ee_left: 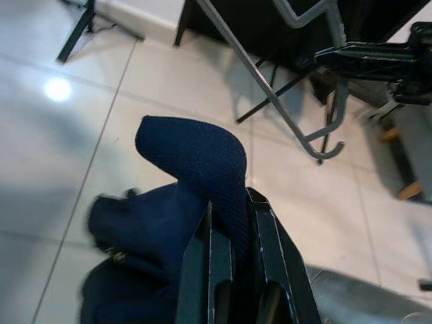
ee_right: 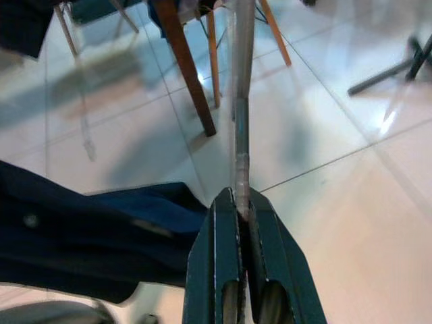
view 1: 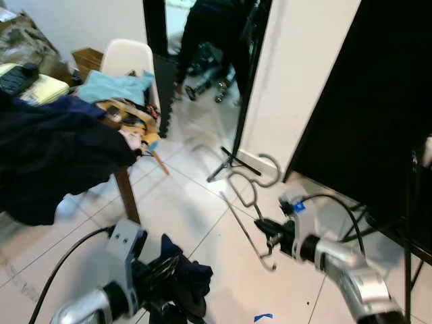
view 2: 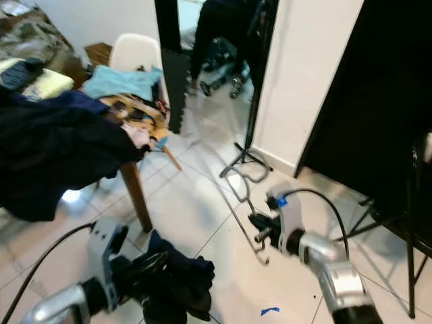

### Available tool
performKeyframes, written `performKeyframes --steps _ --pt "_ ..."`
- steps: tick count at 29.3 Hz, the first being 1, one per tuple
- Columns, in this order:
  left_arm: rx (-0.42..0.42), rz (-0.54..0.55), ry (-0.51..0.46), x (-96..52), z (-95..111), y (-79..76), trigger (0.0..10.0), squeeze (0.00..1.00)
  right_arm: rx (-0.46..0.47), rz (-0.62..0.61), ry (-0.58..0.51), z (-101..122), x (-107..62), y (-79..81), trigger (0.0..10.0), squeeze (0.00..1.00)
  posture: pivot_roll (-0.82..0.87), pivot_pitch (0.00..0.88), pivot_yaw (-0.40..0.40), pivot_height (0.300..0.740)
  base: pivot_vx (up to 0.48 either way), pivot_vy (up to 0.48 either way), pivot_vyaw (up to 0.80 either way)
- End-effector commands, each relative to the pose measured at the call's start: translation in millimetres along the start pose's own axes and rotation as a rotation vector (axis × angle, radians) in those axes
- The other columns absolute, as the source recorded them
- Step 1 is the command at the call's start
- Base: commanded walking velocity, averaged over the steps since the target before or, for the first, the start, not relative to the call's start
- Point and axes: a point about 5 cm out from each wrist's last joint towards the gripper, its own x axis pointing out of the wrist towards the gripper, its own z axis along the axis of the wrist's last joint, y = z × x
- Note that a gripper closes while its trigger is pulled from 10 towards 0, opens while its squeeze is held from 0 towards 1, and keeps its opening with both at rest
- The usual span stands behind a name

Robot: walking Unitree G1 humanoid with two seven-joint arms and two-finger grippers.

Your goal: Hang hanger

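A grey wire hanger is held low above the tiled floor, its hook curling up near the wall. My right gripper is shut on the hanger's thin bar, seen running out from between the fingers. My left gripper is shut on a dark navy garment, which bunches around the fingers and droops toward the floor.
A table piled with dark clothes stands at the left, with a white chair behind it. A black panel and black stand legs sit at the right by the white wall. A person's dark legs show in the mirror.
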Motion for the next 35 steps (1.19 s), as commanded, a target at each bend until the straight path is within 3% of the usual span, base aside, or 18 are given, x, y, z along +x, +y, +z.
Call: performKeyframes --steps 1,2,6,7,13,18,23,35 --pt "-0.009 0.009 -0.018 -4.9 0.7 -6.7 10.0 0.00 0.018 0.031 -0.055 6.9 -3.1 16.2 10.0 0.00 -0.08 0.112 -0.002 0.740 0.000 0.000 0.00" --pt "-0.027 0.037 -0.028 -7.4 -1.6 -8.9 10.0 0.00 0.037 0.052 -0.073 4.5 -5.7 26.4 10.0 0.00 -0.08 0.117 0.000 0.740 0.000 0.000 -0.80" --pt "-0.041 0.073 -0.050 -8.2 -1.9 -8.1 10.0 0.00 0.045 0.055 -0.097 3.4 -7.2 31.2 10.0 0.00 -0.07 0.123 -0.003 0.740 0.000 0.000 -0.80" --pt "-0.089 0.147 -0.110 -7.6 1.9 2.0 10.0 0.00 0.078 0.046 -0.147 6.2 -6.6 31.0 10.0 0.00 -0.07 0.129 0.001 0.740 0.000 0.000 -0.80" --pt "-0.184 0.282 -0.215 -10.6 8.4 25.4 10.0 0.00 0.159 0.049 -0.224 11.0 -4.8 26.9 10.0 0.00 -0.07 0.134 -0.005 0.740 0.000 0.000 -0.80" --pt "-0.190 0.308 -0.222 -12.3 8.5 28.8 10.0 0.00 0.191 0.063 -0.227 11.6 -5.2 25.7 10.0 0.00 -0.06 0.138 -0.010 0.740 0.000 0.000 -0.80" --pt "-0.195 0.324 -0.226 -12.6 8.1 30.1 10.0 0.00 0.216 0.065 -0.220 12.3 -6.1 25.1 10.0 0.00 -0.06 0.137 -0.013 0.740 0.000 0.000 0.00" --pt "-0.199 0.293 -0.205 -6.5 7.5 30.1 10.0 0.00 0.268 0.061 -0.225 12.0 -9.3 26.9 10.0 0.00 -0.07 0.127 0.000 0.740 0.000 0.000 -0.80"
